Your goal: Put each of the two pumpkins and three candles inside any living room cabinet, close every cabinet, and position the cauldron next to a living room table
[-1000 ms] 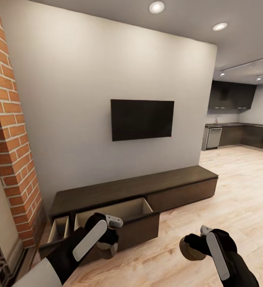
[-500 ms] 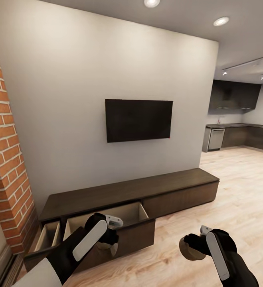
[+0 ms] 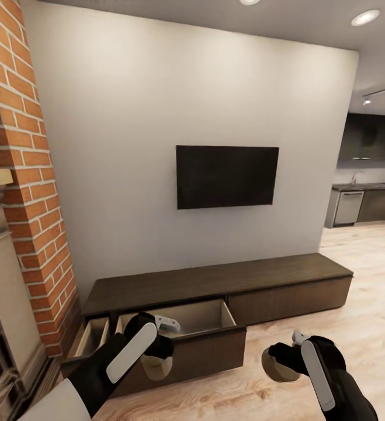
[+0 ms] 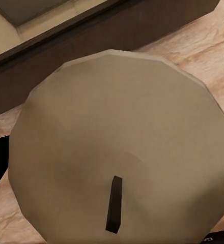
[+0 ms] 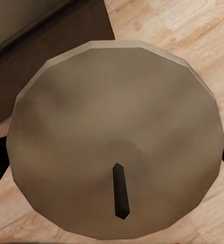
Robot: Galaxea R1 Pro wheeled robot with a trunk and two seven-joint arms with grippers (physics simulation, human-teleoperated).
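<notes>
2 short beige-grey cylindrical candles are in the robot's jaws, 1 in each arm, both held above the light wood plank floor [image 3: 356, 327] in front of the long low dark brown wooden cabinet [image 3: 215, 283].

Left of the cabinet stands the red brick chimney [image 3: 25, 146], with pale stone fireplace work [image 3: 5, 304] below it. At the cabinet's left end a narrow drawer [image 3: 93, 336] is pulled out, showing pale wood inside. Just beside it, a wide drawer [image 3: 198, 327] is also pulled out, pale inside with a dark front. The cabinet's right section has its front flush.

The left gripper [image 3: 156, 365] hangs in front of the wide drawer's front, its jaws clamped on the left candle [image 4: 117, 147]; in the left wrist view the candle's flat top and dark wick [image 4: 113, 203] face the camera, with the drawer front and floor behind.

Above the cabinet, a black flat TV [image 3: 227, 176] is mounted on the grey wall [image 3: 128, 146].

The right gripper [image 3: 277, 365] sits out over the floor, right of the wide drawer, jaws closed around the right candle [image 5: 114, 157], with a corner of the dark drawer front behind it.

Far right of the cabinet, dark kitchen units [image 3: 370, 202] show.
</notes>
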